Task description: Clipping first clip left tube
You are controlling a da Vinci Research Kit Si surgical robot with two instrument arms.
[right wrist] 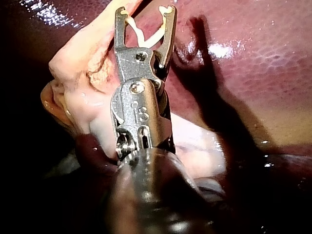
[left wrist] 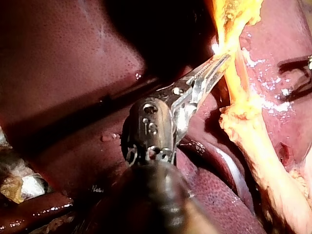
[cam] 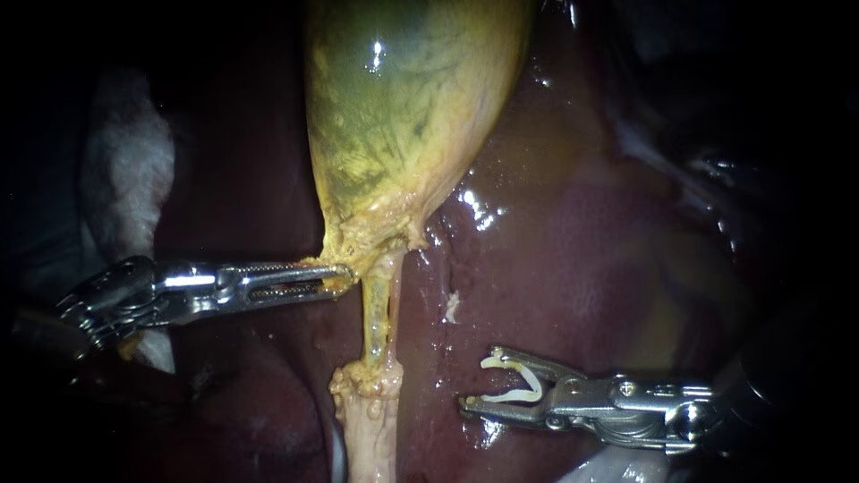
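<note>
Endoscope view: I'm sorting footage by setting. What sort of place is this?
Likely a surgical work site, seen close up: a gallbladder on liver, a tube below it, the left instrument at the gallbladder's neck and the right instrument carrying a clip.

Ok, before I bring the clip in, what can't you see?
Endoscope view: the tube's far side, hidden by itself; its lower end, cut off by the edge.
Left wrist view: how much gallbladder the left instrument grips; its tips are buried in tissue.
Right wrist view: tissue under the right instrument holding the clip, covered by its shaft.
</note>
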